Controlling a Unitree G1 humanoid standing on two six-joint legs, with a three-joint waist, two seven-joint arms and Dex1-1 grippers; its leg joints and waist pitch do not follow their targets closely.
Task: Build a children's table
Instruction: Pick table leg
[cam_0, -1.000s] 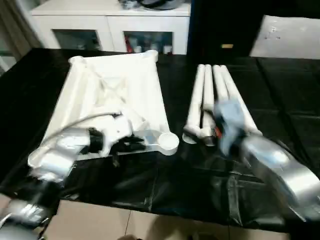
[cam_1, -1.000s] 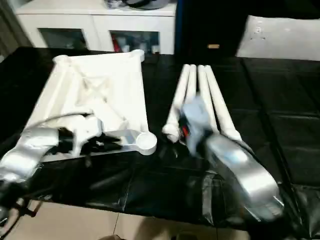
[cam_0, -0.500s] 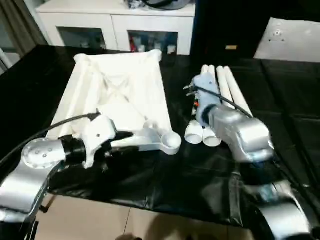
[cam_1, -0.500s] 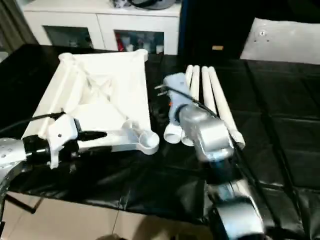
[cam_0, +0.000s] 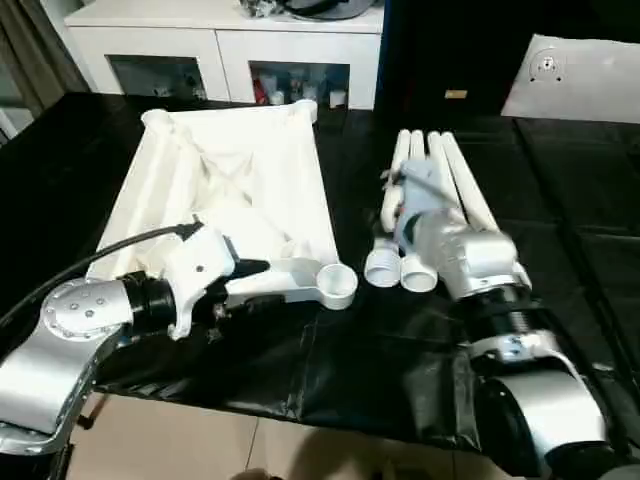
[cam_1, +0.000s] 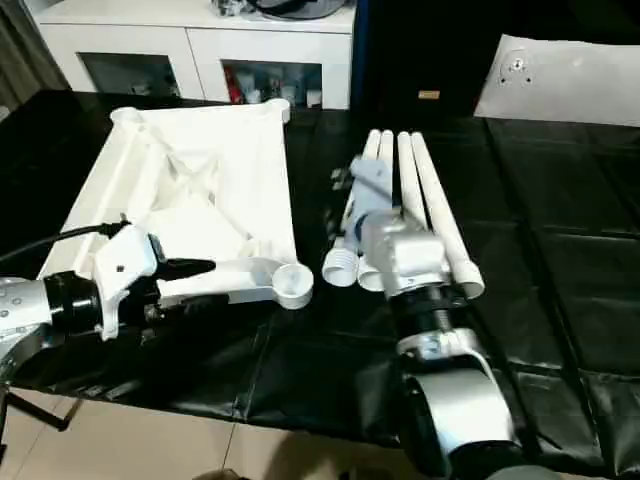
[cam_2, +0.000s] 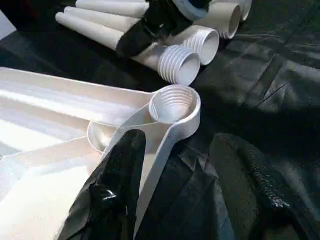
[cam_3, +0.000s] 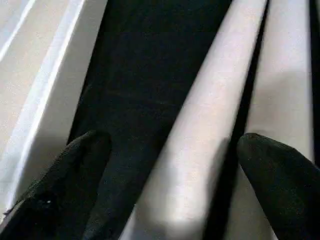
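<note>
The white tabletop (cam_0: 230, 170) lies upside down on the black-covered table, ribs up. Its near right corner socket (cam_0: 338, 283) shows its threaded mouth (cam_2: 172, 104). My left gripper (cam_0: 245, 287) is at that corner, open: one finger (cam_2: 117, 185) lies against the corner's rim, the other (cam_2: 252, 180) hangs above the black cover. Several white legs (cam_0: 455, 175) lie side by side to the right of the tabletop, threaded ends toward me. My right gripper (cam_3: 172, 145) is open and low over them, with one leg (cam_3: 200, 125) between its fingers, untouched.
A white cabinet with glass doors (cam_0: 230, 40) stands behind the table. A flat white board (cam_0: 580, 70) lies at the back right. The table's front edge and tiled floor (cam_0: 200, 440) are just below my arms. Bare black cover (cam_0: 580, 230) stretches right of the legs.
My left gripper's fingers have spread apart at the tabletop's corner. My right arm has reached forward from the near side onto the legs.
</note>
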